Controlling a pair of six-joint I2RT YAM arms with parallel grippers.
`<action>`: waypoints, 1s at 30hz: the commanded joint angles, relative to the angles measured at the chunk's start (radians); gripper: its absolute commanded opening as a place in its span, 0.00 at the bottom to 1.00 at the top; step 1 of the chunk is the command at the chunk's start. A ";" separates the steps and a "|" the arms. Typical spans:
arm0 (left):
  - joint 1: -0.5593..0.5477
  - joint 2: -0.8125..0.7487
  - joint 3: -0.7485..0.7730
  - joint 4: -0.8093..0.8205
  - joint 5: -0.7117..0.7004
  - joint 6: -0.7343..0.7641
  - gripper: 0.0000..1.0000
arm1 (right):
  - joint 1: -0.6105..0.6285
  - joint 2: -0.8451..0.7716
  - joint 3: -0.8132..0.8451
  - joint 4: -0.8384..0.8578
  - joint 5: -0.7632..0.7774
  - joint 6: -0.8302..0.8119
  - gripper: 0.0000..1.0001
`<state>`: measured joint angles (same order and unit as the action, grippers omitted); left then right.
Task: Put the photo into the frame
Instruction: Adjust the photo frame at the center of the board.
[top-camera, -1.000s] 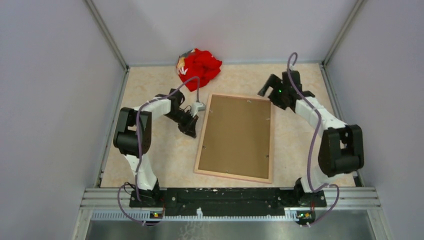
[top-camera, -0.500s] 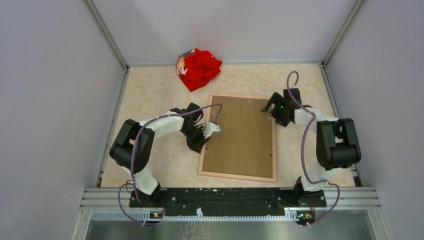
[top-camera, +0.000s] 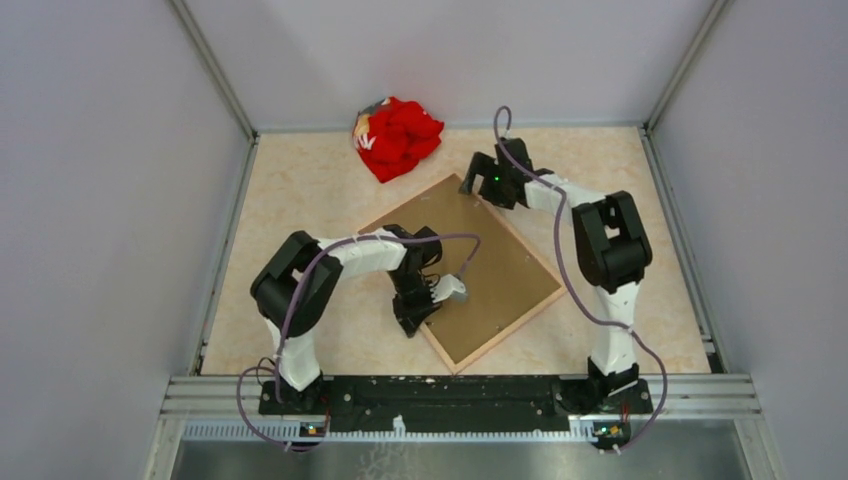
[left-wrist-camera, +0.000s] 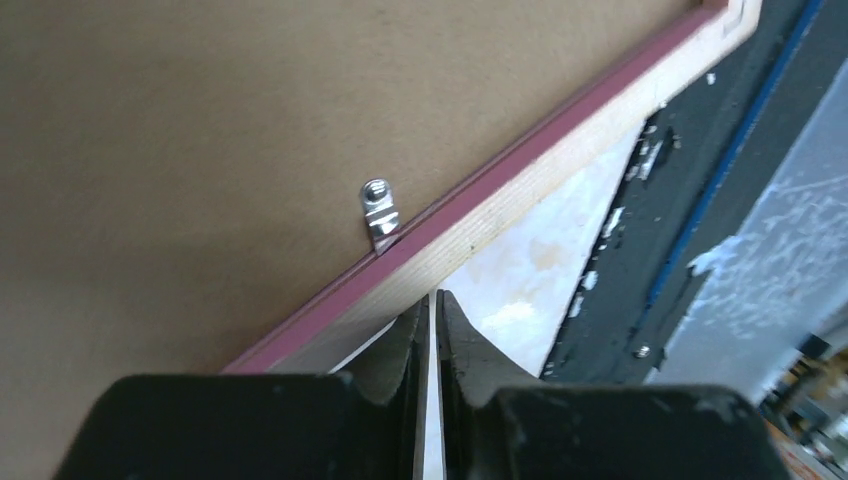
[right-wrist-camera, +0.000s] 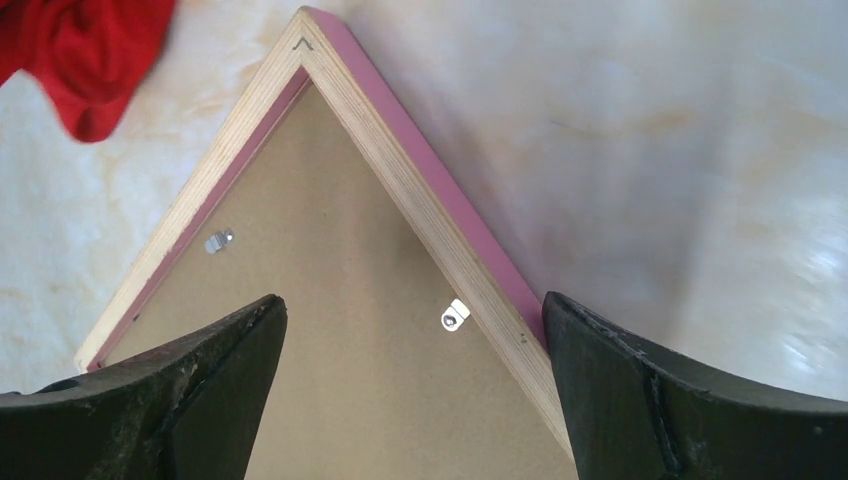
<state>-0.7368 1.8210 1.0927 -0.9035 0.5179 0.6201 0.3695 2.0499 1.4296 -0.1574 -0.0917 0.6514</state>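
Observation:
The frame (top-camera: 490, 250) lies back up and turned diagonally on the table, its brown hardboard backing facing up. The photo is hidden from every view. My left gripper (top-camera: 412, 322) is shut, with nothing between its fingers. Its tips (left-wrist-camera: 435, 305) rest against the light wood edge of the frame (left-wrist-camera: 470, 230), near a metal clip (left-wrist-camera: 380, 212). My right gripper (top-camera: 478, 170) is open over the frame's far corner. In the right wrist view the gripper (right-wrist-camera: 410, 300) straddles the pink-and-wood corner of the frame (right-wrist-camera: 400, 180), and one finger (right-wrist-camera: 620, 380) sits just outside the rim.
A red cloth bundle (top-camera: 396, 136) lies at the back of the table, close to the frame's far corner, and the cloth (right-wrist-camera: 85, 60) also shows in the right wrist view. Grey walls enclose three sides. A black rail (top-camera: 450, 390) runs along the near edge.
The frame has swung counterclockwise from upright to diagonal. My left gripper moved toward the near side and right along its edge. My right gripper swept left with the far corner.

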 joint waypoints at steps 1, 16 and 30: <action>-0.061 0.090 0.088 0.201 0.041 -0.021 0.14 | 0.174 0.070 0.158 -0.130 -0.269 -0.030 0.98; 0.132 -0.085 0.219 -0.110 0.300 0.160 0.60 | 0.021 -0.362 -0.070 -0.164 -0.019 -0.040 0.99; 0.797 0.186 0.601 0.017 0.103 -0.021 0.29 | -0.038 -0.902 -0.729 -0.160 0.075 0.120 0.95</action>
<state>-0.0448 1.8835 1.5902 -0.9630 0.6567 0.7067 0.3370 1.2434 0.7971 -0.3363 -0.0380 0.6991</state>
